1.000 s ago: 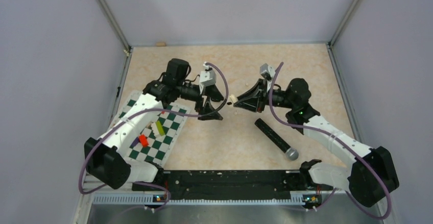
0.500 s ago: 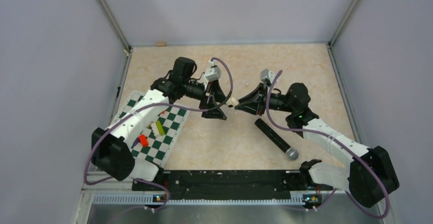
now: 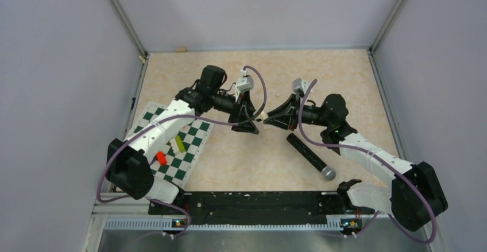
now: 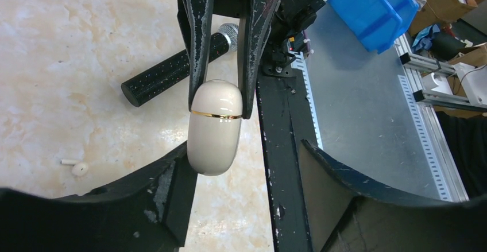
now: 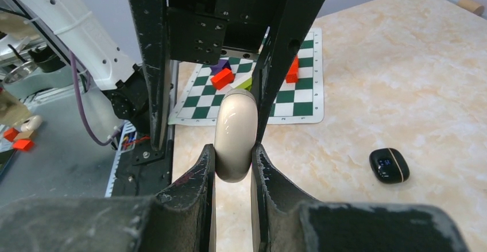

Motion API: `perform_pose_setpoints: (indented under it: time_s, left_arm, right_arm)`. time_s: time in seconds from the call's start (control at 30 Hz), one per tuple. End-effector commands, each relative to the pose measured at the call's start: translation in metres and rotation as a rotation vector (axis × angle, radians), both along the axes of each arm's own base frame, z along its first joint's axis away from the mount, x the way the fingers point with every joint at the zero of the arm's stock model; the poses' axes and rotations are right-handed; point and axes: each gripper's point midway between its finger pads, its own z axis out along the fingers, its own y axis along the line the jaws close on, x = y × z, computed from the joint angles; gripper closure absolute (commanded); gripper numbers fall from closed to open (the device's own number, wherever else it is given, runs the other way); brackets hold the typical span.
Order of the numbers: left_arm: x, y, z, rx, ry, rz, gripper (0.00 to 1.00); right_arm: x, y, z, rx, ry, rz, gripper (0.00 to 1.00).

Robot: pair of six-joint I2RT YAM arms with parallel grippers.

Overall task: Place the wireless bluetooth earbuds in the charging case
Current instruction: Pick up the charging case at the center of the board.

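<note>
My right gripper (image 5: 232,148) is shut on a cream oval charging case (image 5: 234,134) with a gold seam, closed, held above the table's middle (image 3: 259,117). My left gripper (image 4: 244,151) is open, facing it; the case's free end (image 4: 213,131) sits between its spread jaws, close to one finger. One white earbud (image 4: 77,167) lies on the table below. A small dark oval piece with blue lights (image 5: 389,165) lies on the table off to one side. A second white earbud is also visible on the table.
A black microphone (image 3: 309,155) lies on the table under the right arm. A green-and-white chessboard mat (image 3: 189,148) with coloured blocks (image 3: 161,158) is at the left. A black rail (image 3: 252,201) runs along the near edge.
My left gripper has moved right and a little farther back, toward the right gripper, and its open jaws now reach the case's free end. The right gripper has held the case almost still.
</note>
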Motion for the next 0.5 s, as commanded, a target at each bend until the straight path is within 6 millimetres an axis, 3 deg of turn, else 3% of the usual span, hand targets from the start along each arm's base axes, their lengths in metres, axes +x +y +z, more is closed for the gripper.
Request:
perform_pose_setpoints:
  time_s: [0.0,0.3,0.47]
  left_arm:
    - [-0.0031,-0.0034,0.0045,-0.024,-0.026,-0.023,0.35]
    - [-0.0084,-0.0056,-0.0020,-0.002,-0.049,-0.033,0.58]
    - [-0.0080,-0.0071,-0.0012,-0.001,-0.047,-0.034,0.62]
  right_arm:
    - [-0.0005,0.0003,0.0097,0.025,-0.040,0.017,0.94]
    - [0.0025,0.0003,0.0106,0.028,-0.036,0.001,0.94]
    - [0.0031,0.0005,0.0088,0.024,-0.034,0.002,0.94]
